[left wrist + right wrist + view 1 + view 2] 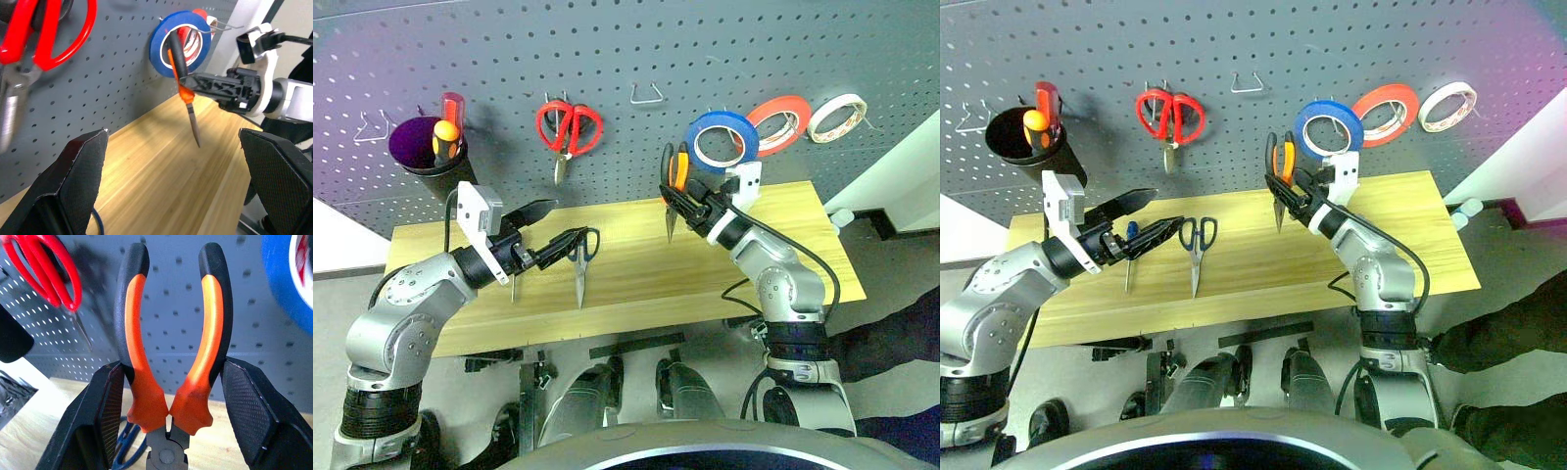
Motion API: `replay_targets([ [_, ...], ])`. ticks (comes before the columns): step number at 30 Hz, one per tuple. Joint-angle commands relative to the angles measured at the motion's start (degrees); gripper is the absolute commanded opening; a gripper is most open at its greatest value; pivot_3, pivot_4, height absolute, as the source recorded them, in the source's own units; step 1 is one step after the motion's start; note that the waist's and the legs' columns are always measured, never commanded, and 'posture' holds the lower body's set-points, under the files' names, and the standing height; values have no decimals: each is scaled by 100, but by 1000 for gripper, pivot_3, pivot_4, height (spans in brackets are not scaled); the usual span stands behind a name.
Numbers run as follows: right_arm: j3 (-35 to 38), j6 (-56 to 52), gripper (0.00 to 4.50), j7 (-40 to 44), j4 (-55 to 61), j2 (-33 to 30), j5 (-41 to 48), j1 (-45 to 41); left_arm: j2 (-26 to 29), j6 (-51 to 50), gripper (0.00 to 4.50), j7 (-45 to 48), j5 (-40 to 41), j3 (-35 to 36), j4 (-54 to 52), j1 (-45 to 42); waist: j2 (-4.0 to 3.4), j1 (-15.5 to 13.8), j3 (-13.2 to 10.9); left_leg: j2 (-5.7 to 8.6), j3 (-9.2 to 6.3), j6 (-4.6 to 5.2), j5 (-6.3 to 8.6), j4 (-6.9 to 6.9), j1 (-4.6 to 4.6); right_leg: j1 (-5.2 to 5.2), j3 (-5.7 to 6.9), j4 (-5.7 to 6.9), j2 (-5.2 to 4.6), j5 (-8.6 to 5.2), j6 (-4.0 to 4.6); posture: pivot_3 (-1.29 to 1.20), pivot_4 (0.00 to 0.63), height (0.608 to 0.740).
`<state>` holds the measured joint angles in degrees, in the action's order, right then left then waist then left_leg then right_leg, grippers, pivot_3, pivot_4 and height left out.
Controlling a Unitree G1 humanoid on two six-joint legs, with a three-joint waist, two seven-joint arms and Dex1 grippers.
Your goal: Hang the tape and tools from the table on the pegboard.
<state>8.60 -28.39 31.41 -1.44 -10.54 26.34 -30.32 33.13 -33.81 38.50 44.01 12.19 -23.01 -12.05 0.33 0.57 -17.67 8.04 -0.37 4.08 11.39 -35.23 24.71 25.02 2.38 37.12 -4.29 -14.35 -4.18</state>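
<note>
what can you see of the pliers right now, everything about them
The pliers are small, with curved orange handles capped in black grips and a dark metal head with a pivot. The right gripper is shut on them near the joint, its fingers pressing the handles from both sides. They hang upright, handles up, nose down, above the table and in front of the pegboard, beside the blue tape.

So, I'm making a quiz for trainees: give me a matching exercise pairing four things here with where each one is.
Things:
1. pliers
2. dark-handled scissors
3. blue tape
4. red-handled scissors

Places:
A. hanging on the pegboard, left of the bare wire hook
B. lying on the table
C. held in the right gripper
D. hanging on the pegboard beside the red-orange roll

Pairs: 1-C, 2-B, 3-D, 4-A
</note>
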Motion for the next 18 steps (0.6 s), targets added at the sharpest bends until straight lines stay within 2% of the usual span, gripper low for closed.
replay_targets([
  [1,46,33,2698,19,529,-82,226,-81,-71,194,4500,2,-52,13,-28,-135,4,2,25,0,0,-6,-4,0,0,-1,0,3,0,2,3,-39,183,726],
  [18,131,61,2698,-151,623,-236,527,-834,-262,237,4500,-10,-104,-67,71,-532,34,21,342,0,0,-15,-11,-8,0,-6,-1,15,2,9,14,-53,121,726],
])
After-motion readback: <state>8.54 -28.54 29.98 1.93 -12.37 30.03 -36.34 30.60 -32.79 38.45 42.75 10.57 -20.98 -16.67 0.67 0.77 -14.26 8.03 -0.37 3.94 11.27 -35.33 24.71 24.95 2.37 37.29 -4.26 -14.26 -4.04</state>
